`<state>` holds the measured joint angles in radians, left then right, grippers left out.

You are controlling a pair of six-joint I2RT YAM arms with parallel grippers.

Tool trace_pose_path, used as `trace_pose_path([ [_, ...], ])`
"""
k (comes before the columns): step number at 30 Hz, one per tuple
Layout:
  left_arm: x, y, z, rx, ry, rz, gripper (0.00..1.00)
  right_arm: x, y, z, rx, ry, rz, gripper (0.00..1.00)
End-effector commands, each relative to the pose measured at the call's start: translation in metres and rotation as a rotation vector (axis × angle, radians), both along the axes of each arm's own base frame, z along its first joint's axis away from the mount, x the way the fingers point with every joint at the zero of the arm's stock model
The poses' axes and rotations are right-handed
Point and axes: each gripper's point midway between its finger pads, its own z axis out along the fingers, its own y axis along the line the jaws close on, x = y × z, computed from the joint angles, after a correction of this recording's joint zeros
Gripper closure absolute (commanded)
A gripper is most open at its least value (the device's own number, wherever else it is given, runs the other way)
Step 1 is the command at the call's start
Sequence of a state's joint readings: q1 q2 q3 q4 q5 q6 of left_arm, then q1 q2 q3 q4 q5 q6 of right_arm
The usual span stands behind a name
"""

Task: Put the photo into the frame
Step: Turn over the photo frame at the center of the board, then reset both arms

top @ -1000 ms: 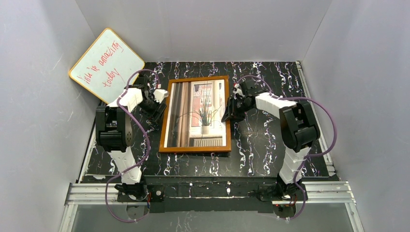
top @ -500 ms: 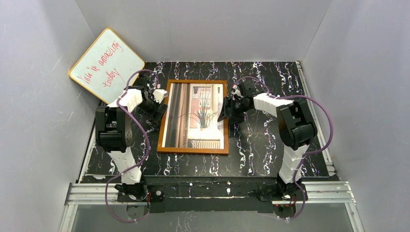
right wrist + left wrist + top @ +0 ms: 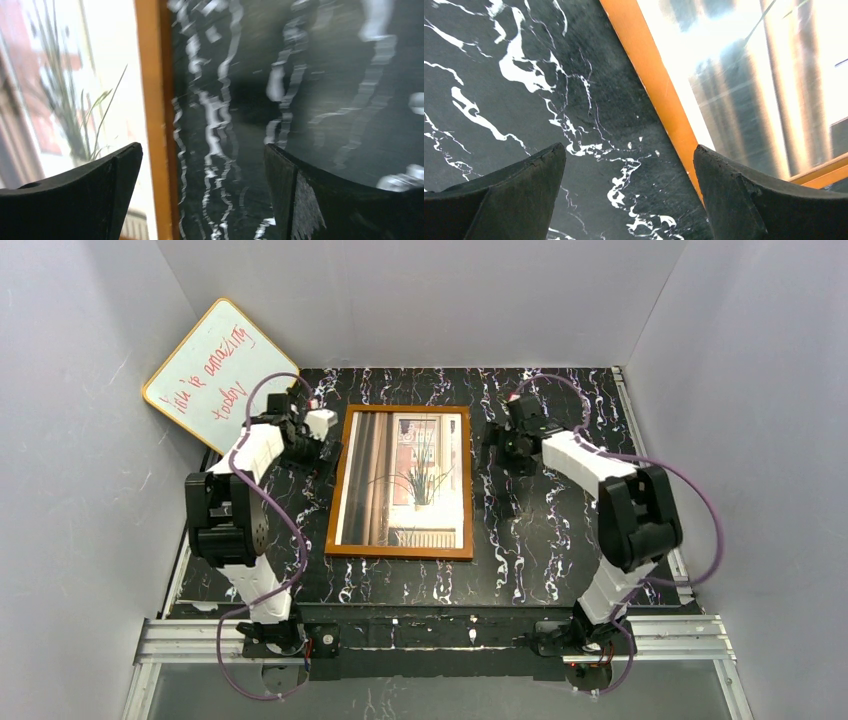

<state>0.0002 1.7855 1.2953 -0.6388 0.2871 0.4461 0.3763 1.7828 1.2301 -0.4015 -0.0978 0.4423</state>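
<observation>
Orange-brown frame flat on the black marble table, photo inside.
Left gripper and right gripper flank it, jaws spread wide and empty.

I watch from a top camera set high behind the arm bases, looking down and forward over the whole table. Both wrist cameras hang close above the tabletop, facing down. The left one catches the left rail of the frame, the right one its right rail. All three views share that frame.
</observation>
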Motion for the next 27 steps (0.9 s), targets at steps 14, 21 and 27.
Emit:
trace_pose_path([
  [14, 0.034, 0.045, -0.012, -0.24, -0.556, 0.52, 0.02, 0.022, -0.192, 0.057, -0.545, -0.71, -0.704, 0.02],
  [21, 0.016, 0.039, -0.008, -0.315, -0.791, 0.526, 0.02, 0.006, -0.206, 0.048, -0.548, -0.853, -0.69, 0.02],
  [27, 0.014, 0.041, -0.013, -0.312, -0.821, 0.544, 0.02, -0.004, -0.23, 0.05, -0.527, -0.859, -0.827, 0.02],
])
